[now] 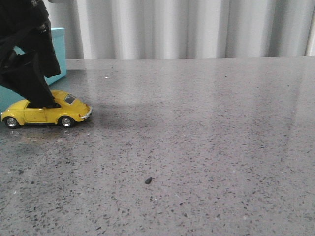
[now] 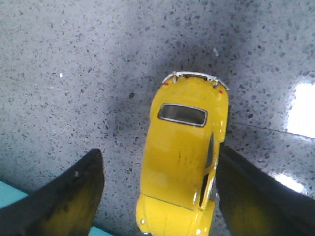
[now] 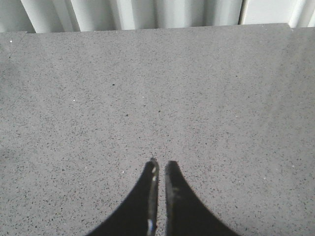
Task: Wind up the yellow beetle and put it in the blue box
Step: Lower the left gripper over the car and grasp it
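Two black fingers [image 2: 64, 196] of my left gripper [image 2: 162, 196] are spread wide, one on each side of the yellow beetle [image 2: 183, 157]. The little car sits between them on the grey speckled bench [image 1: 197, 147]. One finger looks like it touches the car's side; the other stands apart from it. From the front I see the left gripper [image 1: 42, 101] hang over the car, and the yellow beetle [image 1: 47, 114] has all the wheels I can see on the bench. The blue box [image 1: 58, 51] stands just behind the left fingers. My right gripper [image 3: 161, 169] hangs over bare bench, its fingers [image 3: 147, 191] almost pressed together, holding nothing.
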Available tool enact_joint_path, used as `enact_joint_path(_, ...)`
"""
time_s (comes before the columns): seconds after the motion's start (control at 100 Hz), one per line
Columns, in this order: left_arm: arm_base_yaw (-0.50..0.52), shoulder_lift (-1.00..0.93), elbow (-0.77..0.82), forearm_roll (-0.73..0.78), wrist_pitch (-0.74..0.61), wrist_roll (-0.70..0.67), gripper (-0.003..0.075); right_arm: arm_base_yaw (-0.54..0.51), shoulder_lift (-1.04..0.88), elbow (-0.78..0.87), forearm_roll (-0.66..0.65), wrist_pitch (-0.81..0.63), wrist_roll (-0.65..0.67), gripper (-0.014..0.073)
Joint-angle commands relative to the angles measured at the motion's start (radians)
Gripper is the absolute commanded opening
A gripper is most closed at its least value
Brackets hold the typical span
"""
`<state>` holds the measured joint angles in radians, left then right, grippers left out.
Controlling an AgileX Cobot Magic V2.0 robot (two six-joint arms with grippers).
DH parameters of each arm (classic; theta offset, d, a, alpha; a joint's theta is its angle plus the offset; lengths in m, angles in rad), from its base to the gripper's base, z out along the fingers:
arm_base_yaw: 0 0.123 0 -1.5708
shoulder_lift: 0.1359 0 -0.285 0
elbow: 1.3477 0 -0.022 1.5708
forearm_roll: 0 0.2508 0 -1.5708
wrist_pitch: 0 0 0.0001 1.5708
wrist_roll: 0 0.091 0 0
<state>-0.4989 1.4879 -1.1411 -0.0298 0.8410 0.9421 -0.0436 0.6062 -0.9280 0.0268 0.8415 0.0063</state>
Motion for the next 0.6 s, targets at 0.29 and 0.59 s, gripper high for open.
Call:
enact_joint_path(0.29, -0.007, 0.03, -0.03, 0.001, 0.003, -0.005, 0.0452, 0.001, 0.0, -0.023, -0.002, -0.067, -0.006, -0.0041)
enact_joint_path(0.59, -0.007, 0.047, -0.03, 0.005, 0.004, -0.005, 0.0407, 0.001, 0.0, -0.023, -0.002, -0.067, -0.006, -0.0041)
